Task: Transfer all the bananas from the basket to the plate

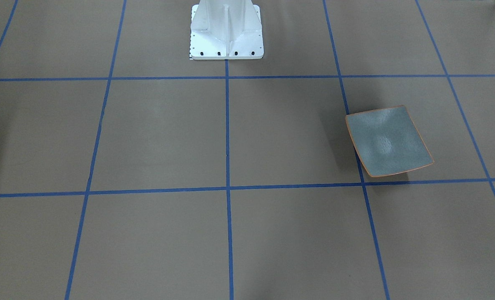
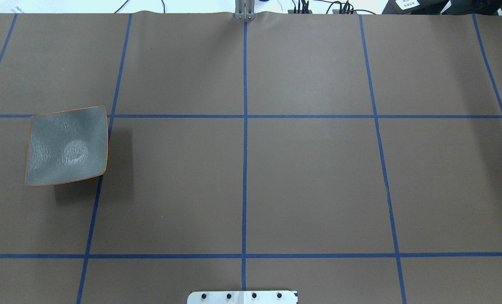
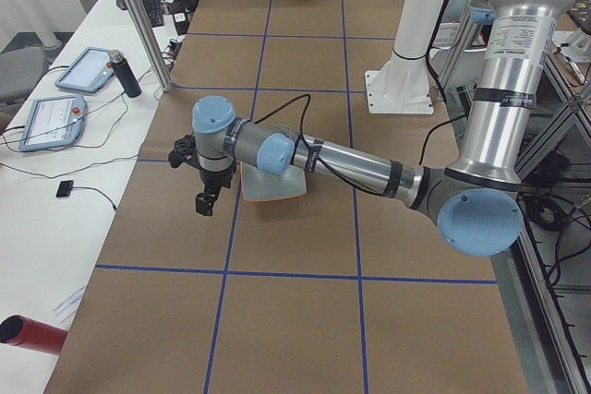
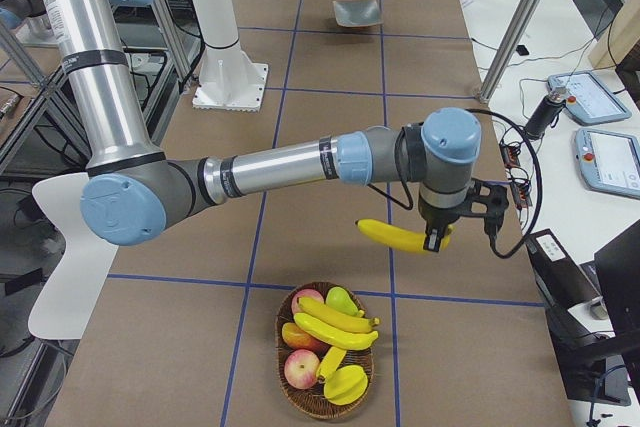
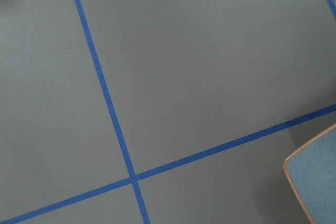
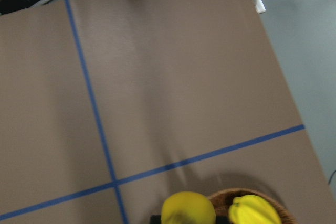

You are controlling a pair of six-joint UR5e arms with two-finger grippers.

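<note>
desk (image 2: 310, 177): brown, blue-taped grid, open squares across mid-overhead | basket (image 4: 297, 403), bottom centre of right-side view: bananas (image 4: 335, 322) and an apple (image 4: 303, 369) inside | plate (image 2: 67, 145), left of overhead, whole face showing | my right pincer (image 4: 437, 237) mid-frame above desk, one banana (image 4: 395, 236) at its tips, opening I cannot tell | my left pincer (image 3: 205, 202) just beside plate, opening I cannot tell

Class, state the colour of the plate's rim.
Orange; the plate shows it best in the exterior front-facing view.

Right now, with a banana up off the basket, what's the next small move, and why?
Probably carry it toward the robot's left: the banana hangs at the right end effector, clear of the basket, and the plate sits empty there.
</note>
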